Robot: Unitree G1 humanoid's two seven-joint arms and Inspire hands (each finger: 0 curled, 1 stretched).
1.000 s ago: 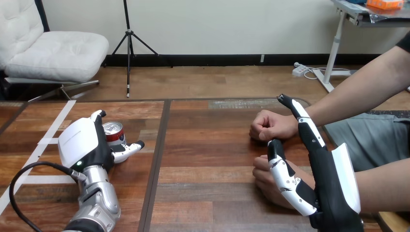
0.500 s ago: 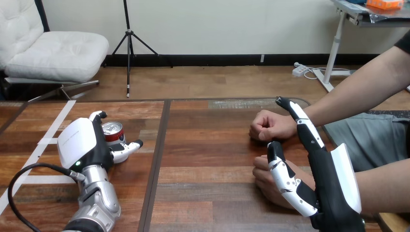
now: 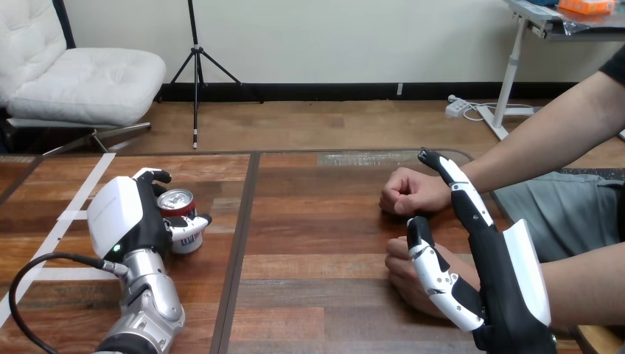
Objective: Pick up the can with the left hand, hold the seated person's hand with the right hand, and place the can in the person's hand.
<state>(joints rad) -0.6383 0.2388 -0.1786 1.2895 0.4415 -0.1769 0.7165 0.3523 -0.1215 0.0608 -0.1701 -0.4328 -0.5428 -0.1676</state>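
A red and white can (image 3: pixel 182 219) with a silver top stands on the wooden table (image 3: pixel 317 236) at the left. My left hand (image 3: pixel 129 217) is closing round it: fingers curl round its far side and the thumb is at its near side. At the right, my right hand (image 3: pixel 501 276) stands edge-up with straight fingers pointing away. Its thumb is in the air above the person's nearer hand (image 3: pixel 404 274), which rests on the table partly hidden behind it. The person's farther hand (image 3: pixel 407 192) is a fist on the table, just left of my fingertips.
A dark seam (image 3: pixel 239 243) runs down the table between the can and the person's hands. White tape strips (image 3: pixel 77 203) cross the table's left part. The person's forearms come in from the right edge.
My left hand's fingers and thumb are still closing round the can, which has shifted a little toward me. The right hand and the person's hands have stayed nearly still.
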